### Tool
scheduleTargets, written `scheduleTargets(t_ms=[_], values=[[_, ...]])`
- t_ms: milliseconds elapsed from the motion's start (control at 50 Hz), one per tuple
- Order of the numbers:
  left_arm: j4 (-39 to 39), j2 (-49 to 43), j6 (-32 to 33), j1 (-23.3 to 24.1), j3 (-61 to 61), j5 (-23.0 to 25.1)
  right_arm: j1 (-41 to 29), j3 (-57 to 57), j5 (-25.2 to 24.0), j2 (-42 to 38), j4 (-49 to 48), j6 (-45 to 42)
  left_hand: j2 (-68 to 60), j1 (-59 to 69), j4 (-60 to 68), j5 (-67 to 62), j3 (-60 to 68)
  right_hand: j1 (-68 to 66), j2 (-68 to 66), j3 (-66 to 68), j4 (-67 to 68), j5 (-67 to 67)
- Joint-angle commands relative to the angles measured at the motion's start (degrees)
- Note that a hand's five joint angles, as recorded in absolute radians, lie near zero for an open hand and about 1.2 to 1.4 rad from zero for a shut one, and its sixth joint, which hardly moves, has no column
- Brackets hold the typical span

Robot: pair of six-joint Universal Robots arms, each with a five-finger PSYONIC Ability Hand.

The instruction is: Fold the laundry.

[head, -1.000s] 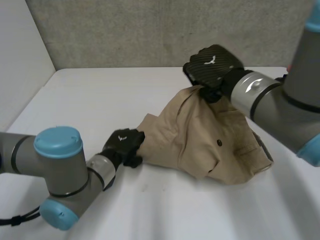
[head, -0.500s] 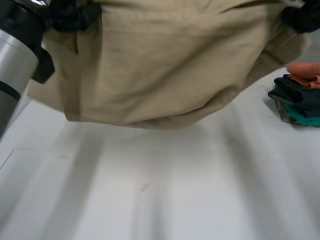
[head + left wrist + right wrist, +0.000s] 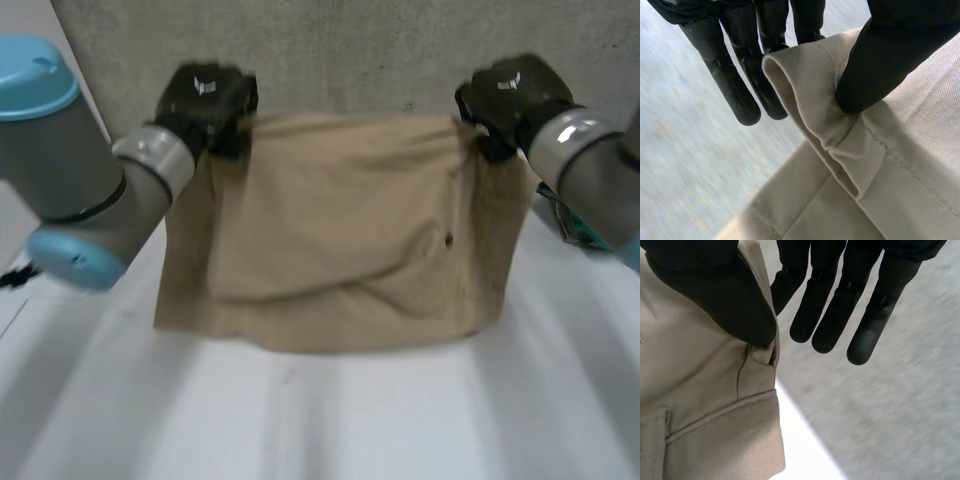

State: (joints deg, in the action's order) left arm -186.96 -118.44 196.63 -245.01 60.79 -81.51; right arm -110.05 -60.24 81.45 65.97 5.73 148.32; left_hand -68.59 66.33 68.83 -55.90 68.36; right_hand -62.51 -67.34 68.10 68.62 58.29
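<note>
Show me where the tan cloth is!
In the middle of the head view, the tan cloth hangs over the white table, pinched at its top corners by the left hand and the right hand.

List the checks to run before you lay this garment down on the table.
1. Grip of left hand on a top corner of the garment: ok, thumb pinches the hem against the fingers.
2. Grip of right hand on the other top corner: ok, thumb pressed on the cloth.
3. Top edge level between the hands: ok.
4. Cloth hanging smooth: not ok, a fold crosses its lower part.
5. Lower edge lifted off the table: cannot tell.
</note>
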Motion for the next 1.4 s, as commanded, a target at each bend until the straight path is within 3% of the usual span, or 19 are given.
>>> scheduleTargets(t_ms=[20, 60, 120, 220, 360, 520, 620, 760, 920, 1020, 1060, 1180, 1200, 1220, 1260, 1400], values=[[-21.75, -2.94, -0.29, -0.47, -14.03, -0.92, -3.51, 5.31, 7.23, -2.43, -27.92, 3.37, -11.41, 13.67, 11.17, -14.1, 11.64, -17.49, -12.66, 11.9, 11.38, 11.71], [-26.85, -2.41, -0.2, -0.73, -14.21, -1.45, -4.12, 5.31, 8.19, -1.56, -34.77, 3.73, -11.41, 13.67, 11.17, -14.1, 11.64, -17.49, -12.66, 11.9, 11.38, 11.71], [-32.93, -0.4, -0.37, -1.44, -14.12, -2.59, -4.65, 5.23, 8.11, -0.76, -37.45, 3.9, -11.41, 13.67, 11.17, -14.1, 11.64, -17.49, -12.66, 11.9, 11.38, 11.71], [-29.96, 0.4, -0.55, -1.7, -11.32, -3.39, -5.44, 3.74, 7.68, -0.85, -35.53, 3.99, -11.41, 13.67, 11.17, -14.1, 11.64, -17.49, -12.66, 11.9, 11.38, 11.71], [-26.17, -0.13, -0.37, -1.96, 1.95, -3.12, -5.88, -2.68, 5.04, -2.16, -30.6, 3.99, -11.41, 13.67, 11.17, -14.1, 11.64, -17.49, -12.66, 11.9, 11.38, 11.71], [-22.66, 3.29, 0.15, -2.05, 22.16, -3.12, -5.18, -18.82, 4.25, -1.64, -25.25, 2.85, -11.41, 13.67, 11.17, -14.1, 11.64, -17.49, -12.66, 11.9, 11.38, 11.71], [-17.13, 10.4, 0.42, -1.44, 36.38, -2.68, -5.09, -26.49, 3.9, 0.55, -18.48, -0.4, -11.41, 13.67, 11.17, -14.1, 11.64, -17.49, -12.66, 11.9, 11.38, 11.71], [-7.82, 21.04, 1.73, 0.58, 47.39, -2.68, -5.09, -32.91, 3.1, 4.94, -4.18, -9.88, -11.41, 13.67, 11.17, -14.1, 11.64, -17.49, -12.66, 11.9, 11.38, 11.71], [11.51, 30.1, 10.16, 2.87, 52.06, -3.03, -5.0, -36.16, 3.19, 11.18, 14.9, -13.85, -11.41, 13.67, 11.17, -14.1, 11.64, -17.49, -12.66, 11.9, 11.38, 11.71], [25.91, 31.86, 17.28, 3.83, 53.11, -2.95, -5.0, -38.36, 2.49, 15.14, 19.85, -14.55, -11.41, 13.67, 11.17, -14.1, 11.64, -17.49, -12.66, 11.9, 11.38, 11.71], [27.7, 31.87, 18.08, 4.45, 53.03, -2.95, -5.0, -39.59, 2.49, 16.37, 19.85, -15.34, -11.41, 13.67, 11.17, -14.1, 11.64, -17.49, -12.66, 11.9, 11.38, 11.71], [22.89, 30.72, 18.7, 5.42, 51.18, -2.77, -5.09, -41.35, 2.4, 16.56, 18.63, -15.61, -11.41, 13.67, 11.17, -14.1, 11.64, -17.49, -12.66, 11.9, 11.38, 11.71], [20.96, 30.46, 18.79, 5.51, 50.83, -2.69, -5.27, -41.79, 2.05, 16.38, 17.32, -15.43, -5.11, 7.36, 4.87, -7.79, 5.33, -17.49, -12.66, 11.9, 11.38, 11.71], [17.46, 29.68, 19.22, 5.59, 50.13, -2.68, -5.35, -42.14, 1.87, 16.38, 16.52, -15.35, 25.93, -23.68, -26.17, 23.25, -25.7, -17.49, -12.66, 11.9, 11.38, 11.71], [14.1, 28.62, 19.31, 5.59, 49.25, -2.68, -5.36, -43.2, 1.7, 16.12, 13.98, -15.26, 43.51, -41.26, -43.75, 40.83, -43.28, -17.49, -12.66, 11.9, 11.38, 11.71], [0.91, 21.59, 19.14, 6.12, 41.7, -2.51, -5.88, -44.7, 1.61, 15.85, 8.25, -14.73, 43.41, -41.15, -43.65, 40.72, -43.18, -17.49, -12.66, 11.9, 11.38, 11.71]])
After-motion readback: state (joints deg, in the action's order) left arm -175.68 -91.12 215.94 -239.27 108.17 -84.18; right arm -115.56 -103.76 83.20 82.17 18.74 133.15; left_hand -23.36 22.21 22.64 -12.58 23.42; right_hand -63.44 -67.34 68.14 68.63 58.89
